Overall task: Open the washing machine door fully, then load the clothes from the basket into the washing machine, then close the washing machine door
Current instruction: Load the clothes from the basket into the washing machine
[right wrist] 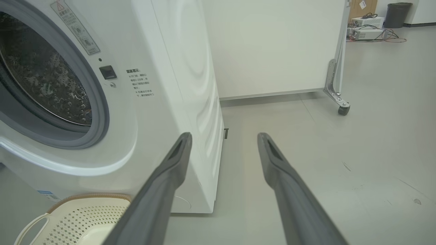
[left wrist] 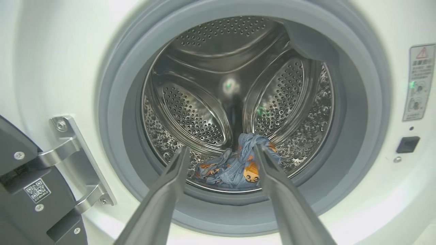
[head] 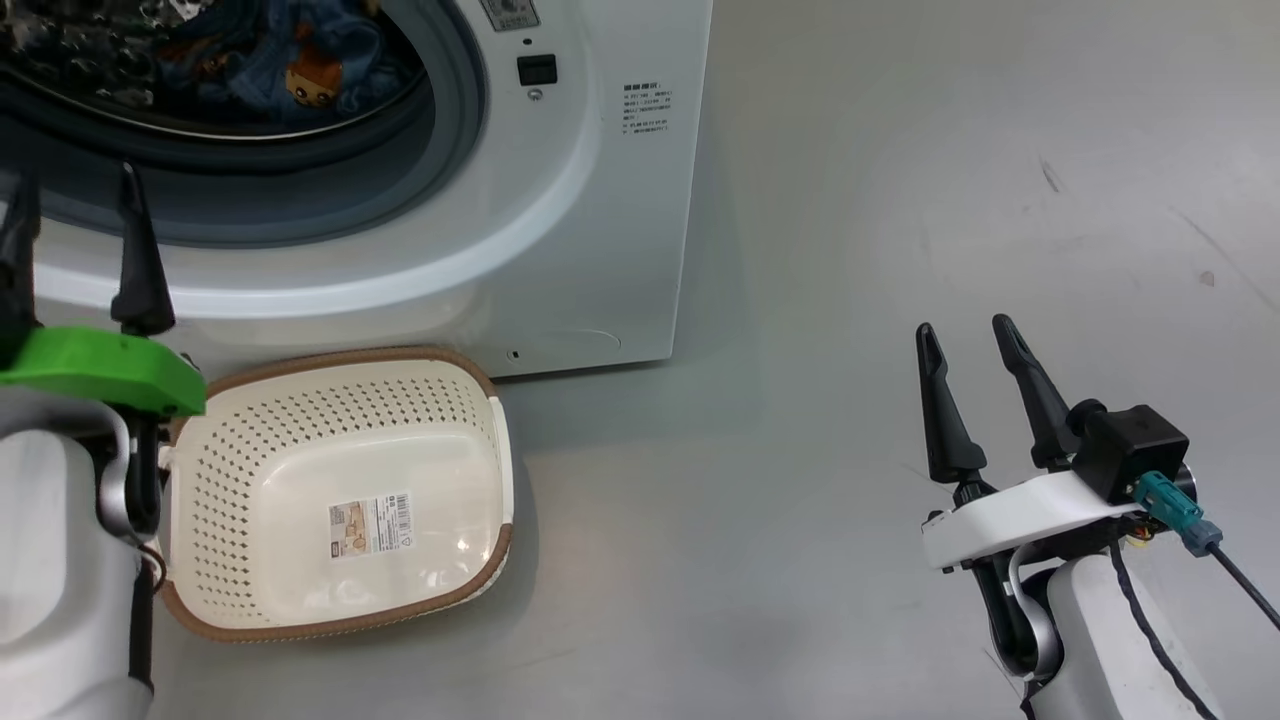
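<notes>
1. Left wrist view, nearest first: my left claw [left wrist: 221,148] stands wide and holds nothing, its two fingers pointing straight into the mouth of the washing machine [left wrist: 374,190].
2. Below that claw, the basket [head: 220,470] sits on the floor [head: 850,250] against the machine's foot, with only a sticker inside. Loading looks done to me.
3. To the left of my left claw, the washing machine door [left wrist: 20,204] hangs swung out on its metal hinge [left wrist: 73,160], beside the opening.
4. Past my fingertips, the clothes [left wrist: 231,170] lie in a blue heap at the bottom front of the drum [left wrist: 221,68], inside the grey gasket [left wrist: 115,112].
5. Farthest off, my right claw [head: 965,328], also wide and empty, hovers over bare floor well to the machine's right. I judge my left arm much nearer the door, and a rightward sweep about the upright hinge line should shut it.
</notes>
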Robot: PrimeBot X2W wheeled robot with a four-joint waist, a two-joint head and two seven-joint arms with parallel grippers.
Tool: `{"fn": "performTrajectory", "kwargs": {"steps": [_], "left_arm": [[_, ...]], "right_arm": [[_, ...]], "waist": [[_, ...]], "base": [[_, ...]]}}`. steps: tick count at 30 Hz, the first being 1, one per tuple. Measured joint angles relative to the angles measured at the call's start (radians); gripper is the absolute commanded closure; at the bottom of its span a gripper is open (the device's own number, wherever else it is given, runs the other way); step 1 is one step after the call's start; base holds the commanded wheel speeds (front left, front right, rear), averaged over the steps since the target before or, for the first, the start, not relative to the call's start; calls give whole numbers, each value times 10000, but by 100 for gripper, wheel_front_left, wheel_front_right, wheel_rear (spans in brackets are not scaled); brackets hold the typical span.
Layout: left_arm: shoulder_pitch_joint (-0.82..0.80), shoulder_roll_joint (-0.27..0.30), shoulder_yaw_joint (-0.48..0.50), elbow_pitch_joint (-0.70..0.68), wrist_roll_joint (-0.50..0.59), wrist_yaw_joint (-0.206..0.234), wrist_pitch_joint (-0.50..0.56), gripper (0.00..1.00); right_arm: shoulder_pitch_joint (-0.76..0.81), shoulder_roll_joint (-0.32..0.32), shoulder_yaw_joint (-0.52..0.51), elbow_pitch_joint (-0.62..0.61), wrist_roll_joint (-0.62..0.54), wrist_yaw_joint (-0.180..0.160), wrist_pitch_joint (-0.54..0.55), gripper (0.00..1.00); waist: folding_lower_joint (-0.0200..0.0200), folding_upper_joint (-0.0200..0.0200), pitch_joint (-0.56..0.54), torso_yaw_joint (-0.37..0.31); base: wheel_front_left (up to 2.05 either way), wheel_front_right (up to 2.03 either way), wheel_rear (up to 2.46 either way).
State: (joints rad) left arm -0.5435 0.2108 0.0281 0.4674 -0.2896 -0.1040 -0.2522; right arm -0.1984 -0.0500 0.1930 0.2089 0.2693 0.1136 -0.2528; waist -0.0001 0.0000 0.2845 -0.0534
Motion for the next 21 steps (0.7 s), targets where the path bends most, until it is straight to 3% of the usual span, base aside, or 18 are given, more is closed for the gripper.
{"fn": "performTrajectory", "kwargs": {"steps": [10,21], "left_arm": [[2111,-201,514,-1158,242,431,0,0],[4162,-535,577,-2504,692,546,0,0]], "right_arm": [[606,6,105,171,0,31,0,0],[1037,12,163,121,-2,81,0,0]], "waist": [[0,0,-1136,53],[0,0,-1902,21]], "base": [[0,0,0],[0,0,0]]}}
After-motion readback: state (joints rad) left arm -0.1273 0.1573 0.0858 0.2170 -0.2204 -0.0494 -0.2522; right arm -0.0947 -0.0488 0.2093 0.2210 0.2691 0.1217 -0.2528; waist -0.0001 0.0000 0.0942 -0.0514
